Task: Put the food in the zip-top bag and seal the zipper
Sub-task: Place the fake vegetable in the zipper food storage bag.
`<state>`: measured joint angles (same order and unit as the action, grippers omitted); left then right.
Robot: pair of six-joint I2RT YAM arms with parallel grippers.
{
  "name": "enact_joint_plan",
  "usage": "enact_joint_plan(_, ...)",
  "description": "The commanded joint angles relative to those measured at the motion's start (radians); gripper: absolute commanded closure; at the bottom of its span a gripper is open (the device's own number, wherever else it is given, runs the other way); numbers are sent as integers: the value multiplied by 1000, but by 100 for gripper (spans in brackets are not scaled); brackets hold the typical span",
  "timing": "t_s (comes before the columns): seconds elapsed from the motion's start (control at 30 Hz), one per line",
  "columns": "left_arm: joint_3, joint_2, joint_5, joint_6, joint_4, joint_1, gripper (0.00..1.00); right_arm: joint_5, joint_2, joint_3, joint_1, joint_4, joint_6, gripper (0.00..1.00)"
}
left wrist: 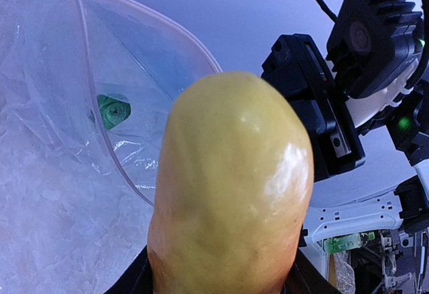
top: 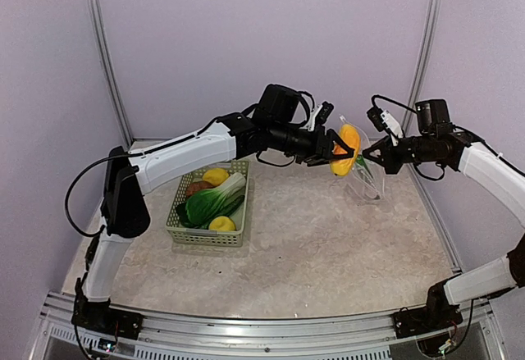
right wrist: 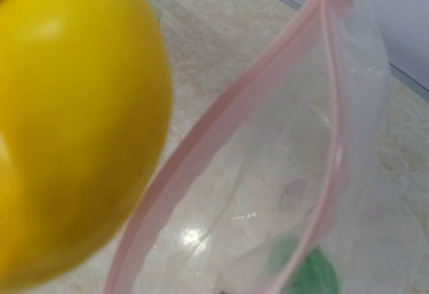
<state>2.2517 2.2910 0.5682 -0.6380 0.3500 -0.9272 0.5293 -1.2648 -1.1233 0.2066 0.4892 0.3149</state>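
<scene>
Yellow-orange fruit point(left wrist: 231, 193) | clamped in left hand point(top: 330, 152) | beside zip-top bag point(top: 367, 178) mouth

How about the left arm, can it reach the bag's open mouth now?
Probably yes. The left tool holds the yellow fruit right beside the zip-top bag, whose mouth the right tool holds up, gaping; nothing sits between.

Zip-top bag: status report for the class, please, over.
Left gripper shut on yellow-orange fruit, at zip-top bag mouth. Right gripper holding bag rim, mouth open. Green piece inside. Nothing blocking.
</scene>
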Motion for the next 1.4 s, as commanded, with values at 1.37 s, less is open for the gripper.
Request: enact_joint_plan(1.37,119,201,-23,-530,-173,42,58,235,26,-117,69,106,21,100)
